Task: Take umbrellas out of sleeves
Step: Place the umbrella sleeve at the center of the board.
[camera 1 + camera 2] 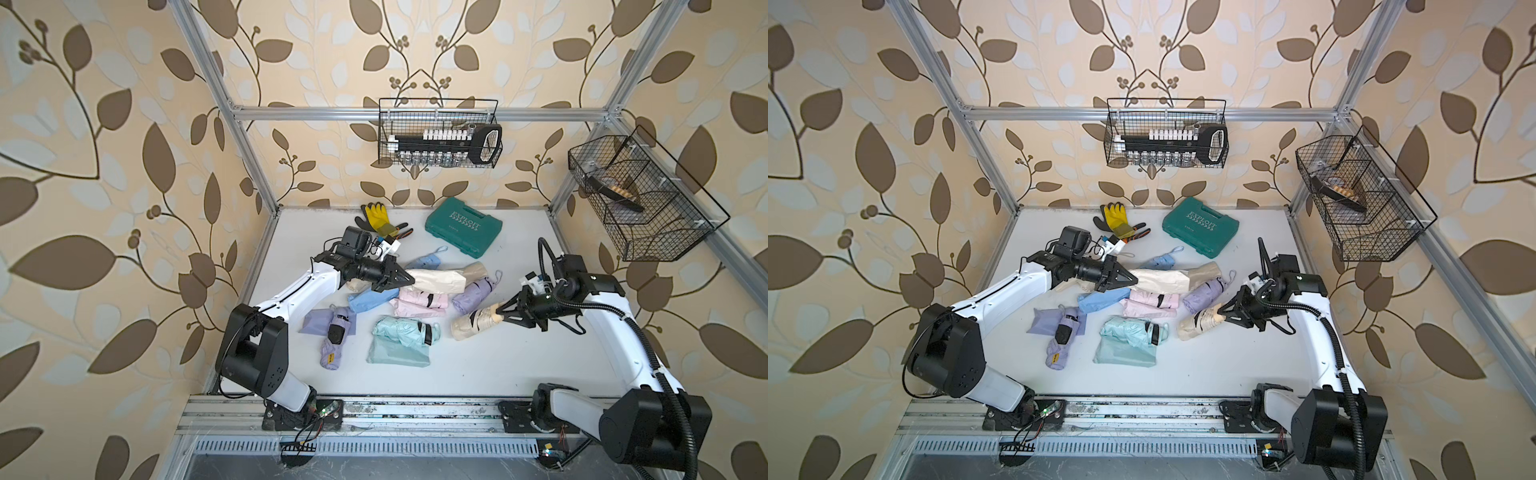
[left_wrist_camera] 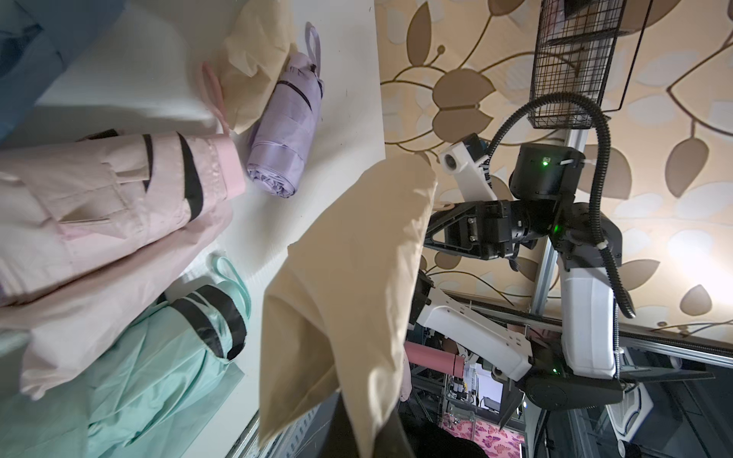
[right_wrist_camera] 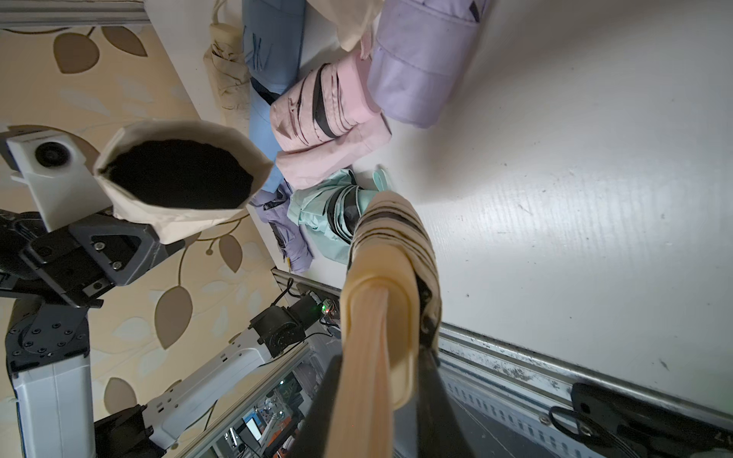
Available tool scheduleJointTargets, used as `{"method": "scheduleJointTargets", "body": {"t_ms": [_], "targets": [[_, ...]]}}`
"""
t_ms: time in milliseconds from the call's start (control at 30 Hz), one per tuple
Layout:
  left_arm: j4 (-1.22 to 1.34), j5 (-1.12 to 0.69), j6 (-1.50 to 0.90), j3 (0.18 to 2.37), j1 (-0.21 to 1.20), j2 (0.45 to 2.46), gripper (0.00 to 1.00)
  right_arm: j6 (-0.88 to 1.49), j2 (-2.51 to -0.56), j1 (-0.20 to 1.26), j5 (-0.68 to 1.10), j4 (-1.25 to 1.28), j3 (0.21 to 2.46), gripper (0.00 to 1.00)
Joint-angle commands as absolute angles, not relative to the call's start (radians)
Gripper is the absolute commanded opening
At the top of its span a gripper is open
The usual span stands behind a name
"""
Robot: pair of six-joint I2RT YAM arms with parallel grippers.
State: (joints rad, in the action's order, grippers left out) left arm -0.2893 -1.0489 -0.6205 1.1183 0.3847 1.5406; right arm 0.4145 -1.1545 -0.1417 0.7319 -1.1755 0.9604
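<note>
My left gripper [image 1: 409,279] is shut on the closed end of an empty beige sleeve [image 1: 440,280], held above the pile; the sleeve's [image 3: 178,174] open mouth shows dark and hollow. My right gripper [image 1: 500,311] is shut on the handle of a beige umbrella [image 1: 473,324] with black straps, fully clear of that sleeve and tilted down towards the table. In the right wrist view the umbrella's [image 3: 392,238] handle sits between my dark fingers [image 3: 430,380]. In the left wrist view the sleeve [image 2: 357,277] hangs from my gripper [image 2: 369,428].
On the white table [image 1: 519,365] lie a lilac umbrella [image 1: 334,340] on a lilac sleeve [image 1: 311,322], a mint umbrella [image 1: 405,330] on a mint sleeve [image 1: 395,355], and pink [image 1: 419,301], blue [image 1: 370,299] and lilac [image 1: 473,295] bundles. A green case [image 1: 463,226] and gloves [image 1: 376,218] lie at the back.
</note>
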Motion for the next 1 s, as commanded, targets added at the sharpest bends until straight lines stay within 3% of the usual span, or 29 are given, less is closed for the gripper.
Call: {"method": "scheduleJointTargets", "body": {"t_ms": [0, 433, 967], "targets": [[-0.186, -1.081, -0.690, 1.156, 0.401, 1.558, 0.05, 0.407, -1.118, -0.152, 0.757, -1.181, 0.934, 0.11], [-0.110, -1.014, -0.769, 1.246, 0.564, 1.693, 0.05, 0.410, -1.086, -0.167, 0.720, -1.196, 0.874, 0.11], [-0.088, -0.979, -0.792, 1.442, 0.701, 2.009, 0.06, 0.474, -0.994, -0.166, 0.701, -1.218, 0.824, 0.11]]}}
